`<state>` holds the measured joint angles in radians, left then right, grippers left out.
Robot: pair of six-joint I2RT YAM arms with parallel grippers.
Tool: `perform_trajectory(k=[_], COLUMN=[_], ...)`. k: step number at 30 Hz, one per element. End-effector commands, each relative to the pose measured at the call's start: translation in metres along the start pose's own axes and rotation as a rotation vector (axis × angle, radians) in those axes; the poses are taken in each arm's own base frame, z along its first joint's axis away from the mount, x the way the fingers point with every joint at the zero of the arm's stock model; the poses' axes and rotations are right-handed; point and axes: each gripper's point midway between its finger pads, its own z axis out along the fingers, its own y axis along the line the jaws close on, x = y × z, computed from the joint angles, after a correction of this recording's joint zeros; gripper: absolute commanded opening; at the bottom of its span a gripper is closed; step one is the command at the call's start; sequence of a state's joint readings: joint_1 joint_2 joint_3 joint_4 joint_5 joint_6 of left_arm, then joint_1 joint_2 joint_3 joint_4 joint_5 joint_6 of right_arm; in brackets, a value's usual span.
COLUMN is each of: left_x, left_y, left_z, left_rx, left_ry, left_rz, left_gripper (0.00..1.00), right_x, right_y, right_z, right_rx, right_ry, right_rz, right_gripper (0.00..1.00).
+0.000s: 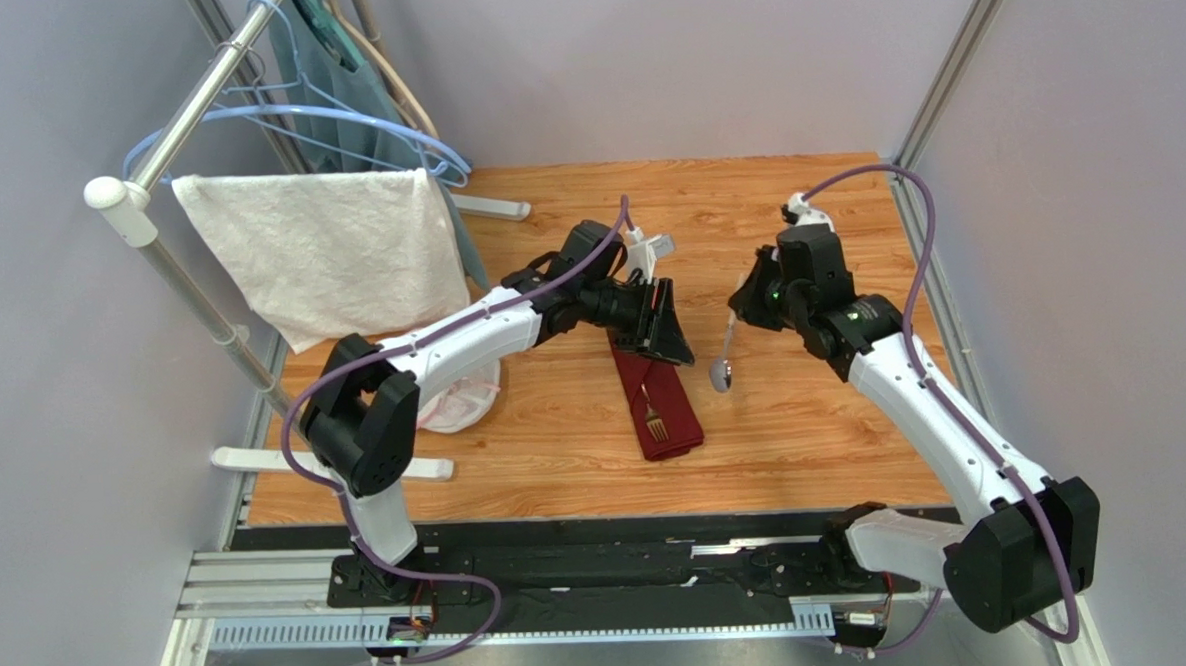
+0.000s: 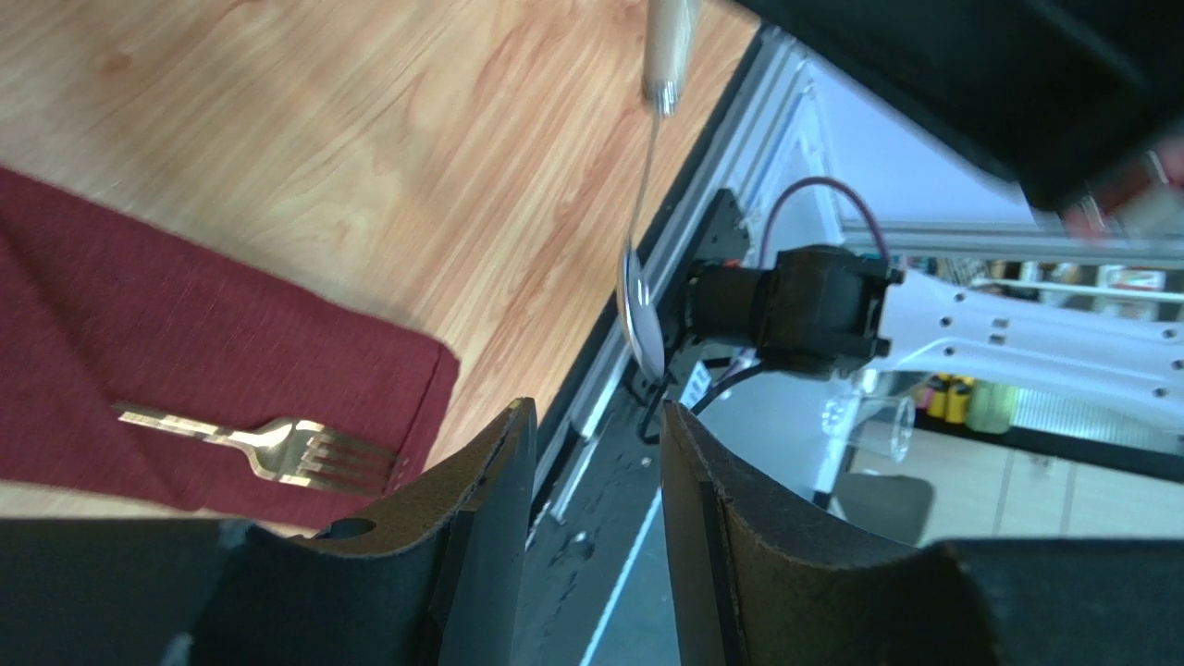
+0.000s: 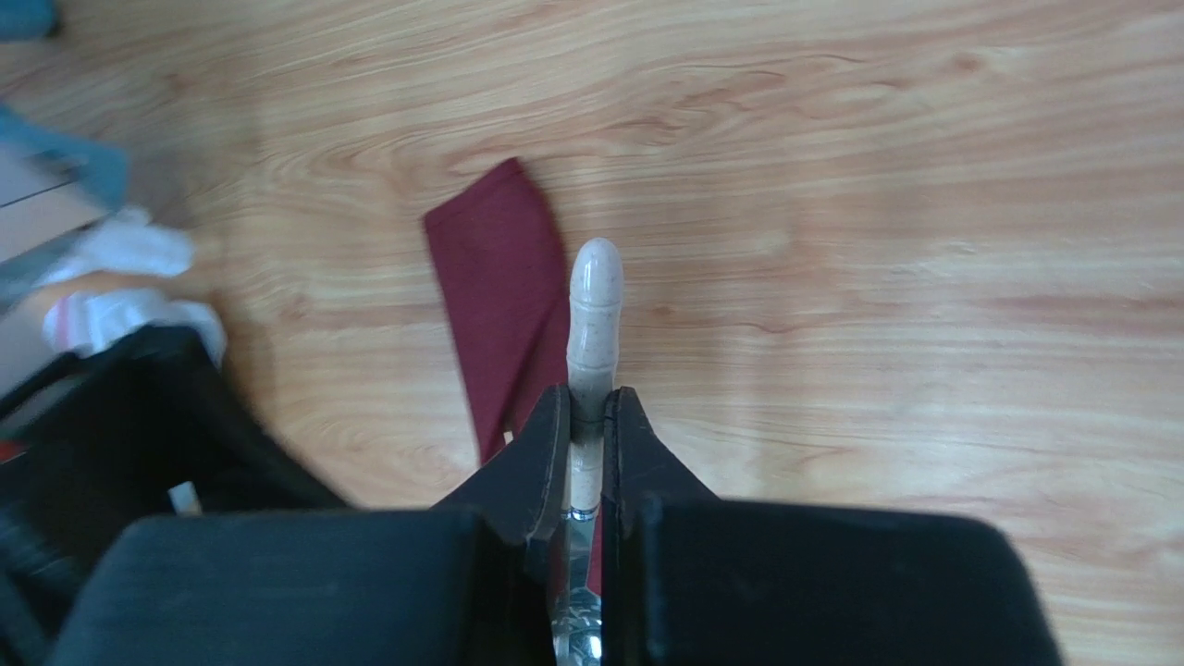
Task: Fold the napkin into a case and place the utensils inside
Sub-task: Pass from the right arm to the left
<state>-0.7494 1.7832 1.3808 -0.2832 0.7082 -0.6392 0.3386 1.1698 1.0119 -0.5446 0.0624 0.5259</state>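
Grey walls box in a wood-grain surface [image 1: 814, 429] where two robot arms work over a maroon case [image 1: 663, 413], folded to a narrow strip at centre. A fork [image 1: 653, 416] lies along the case, tines toward the near end; whether its handle is tucked under a fold cannot be told. The right hand [image 1: 744, 304] is clamped on the tan handle of a spoon [image 1: 727, 354], which hangs bowl-down just beside the case's right edge, clear of the cloth. The left hand [image 1: 671, 330] hovers over the far end of the case, jaws parted with nothing between them.

The step in hand looks to be getting the spoon into the case next to the fork. To do it well, the right hand would likely need to carry the spoon left until it is over the strip. It would then pass the hanging spoon to the left hand, which would lower it gently so the soft cloth does not bunch or drag. The left hand seems well placed to take the spoon from the right hand. A release from height risks the spoon bouncing off the narrow strip or knocking the fork askew.
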Motion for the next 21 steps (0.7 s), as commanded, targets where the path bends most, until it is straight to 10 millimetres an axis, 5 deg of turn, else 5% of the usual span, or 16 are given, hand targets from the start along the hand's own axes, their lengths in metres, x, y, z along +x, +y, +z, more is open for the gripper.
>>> perform_trajectory(k=[1,8,16,20,21], left_x=[-0.022,-0.025,-0.027,-0.031,-0.032], left_y=[-0.032,-0.029,-0.018,-0.020,-0.021], left_z=[0.005,0.015,0.021,0.011,0.006], left_rx=[0.143,0.172,0.172,0.206,0.226], left_ry=[-0.047,-0.047,-0.045,-0.079,-0.087], left_rz=[0.021,-0.027,-0.047,-0.017,-0.013], left_gripper=[0.47,0.42,0.06,0.00,0.00], right_x=[-0.003,0.013,0.021,0.016,0.021], right_y=[0.040,0.059,0.080,0.058,0.044], right_z=[-0.017,-0.017,-0.038,-0.054,-0.054], right_rx=[-0.103,-0.117,-0.174,-0.122,-0.118], right_ry=[0.007,0.050,0.070,0.080,0.106], right_rz=[-0.061,-0.106,-0.073,-0.081,-0.075], right_gripper=[0.00,0.00,0.00,0.53,0.56])
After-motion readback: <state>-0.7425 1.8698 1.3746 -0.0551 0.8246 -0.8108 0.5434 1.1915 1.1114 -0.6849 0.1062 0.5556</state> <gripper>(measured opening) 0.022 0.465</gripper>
